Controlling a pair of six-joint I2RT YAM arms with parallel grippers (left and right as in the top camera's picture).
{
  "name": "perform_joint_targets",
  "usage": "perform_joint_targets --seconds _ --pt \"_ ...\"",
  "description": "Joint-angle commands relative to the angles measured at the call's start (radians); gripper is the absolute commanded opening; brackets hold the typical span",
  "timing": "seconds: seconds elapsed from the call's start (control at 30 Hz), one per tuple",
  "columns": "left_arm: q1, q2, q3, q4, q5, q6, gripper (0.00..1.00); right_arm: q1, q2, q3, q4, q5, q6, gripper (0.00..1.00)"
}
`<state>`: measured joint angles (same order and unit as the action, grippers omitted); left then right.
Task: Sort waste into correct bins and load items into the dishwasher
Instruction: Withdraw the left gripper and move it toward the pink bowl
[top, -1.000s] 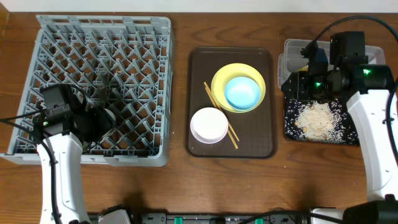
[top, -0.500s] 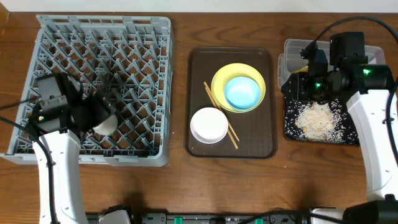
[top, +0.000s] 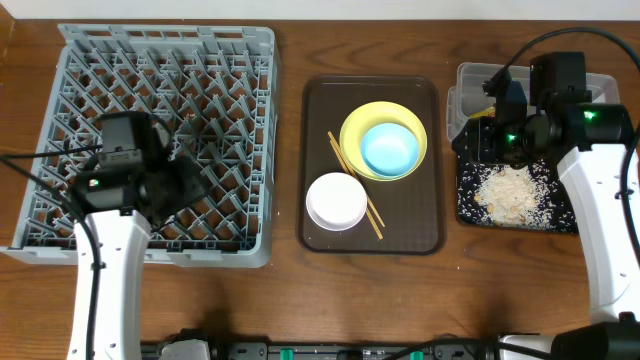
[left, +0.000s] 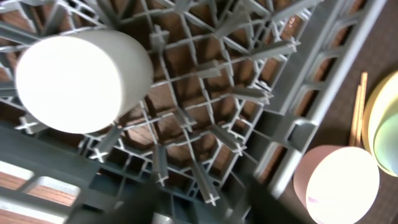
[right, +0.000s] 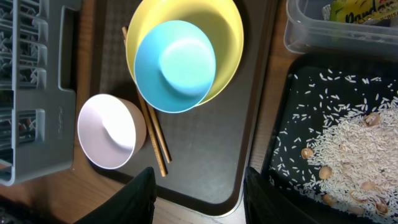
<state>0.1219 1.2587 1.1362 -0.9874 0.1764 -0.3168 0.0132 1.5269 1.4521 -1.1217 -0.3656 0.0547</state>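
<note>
A small white cup (left: 74, 81) lies on its side among the pegs of the grey dish rack (top: 165, 35); in the overhead view my arm hides it. My left gripper (left: 193, 208) hovers over the rack near its front edge, apart from the cup, open and empty. On the brown tray stand the yellow bowl (top: 352, 140) with the blue bowl (top: 389, 148) in it, the pinkish-white bowl (top: 336, 201) and the chopsticks (top: 352, 185). My right gripper (right: 202, 199) is open and empty above the brown tray's right edge. Rice scraps (right: 354, 149) lie in the black tray (top: 466, 200). The yellow-green wrapper (right: 367, 9) sits in the clear tub (right: 311, 40).
The dark brown serving tray (top: 400, 220) sits between the rack and the two bins. Bare wooden table (top: 290, 290) runs along the front. The right arm (top: 600, 180) reaches over the black tray.
My left gripper has let go of the white cup, risen and moved right over the rack. The cup stays in the rack. The right arm has not moved.
</note>
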Motion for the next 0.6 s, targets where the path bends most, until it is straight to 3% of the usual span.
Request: perform_joint_targets --seconds 0.0,0.57 --pt "-0.048 0.005 0.002 -0.002 -0.013 0.005 0.08 -0.006 -0.01 0.005 0.0 0.003 -0.019 0.44" --pt "-0.089 0.01 0.002 -0.003 -0.032 -0.003 0.08 -0.006 -0.01 0.005 -0.006 0.003 -0.019 0.43"
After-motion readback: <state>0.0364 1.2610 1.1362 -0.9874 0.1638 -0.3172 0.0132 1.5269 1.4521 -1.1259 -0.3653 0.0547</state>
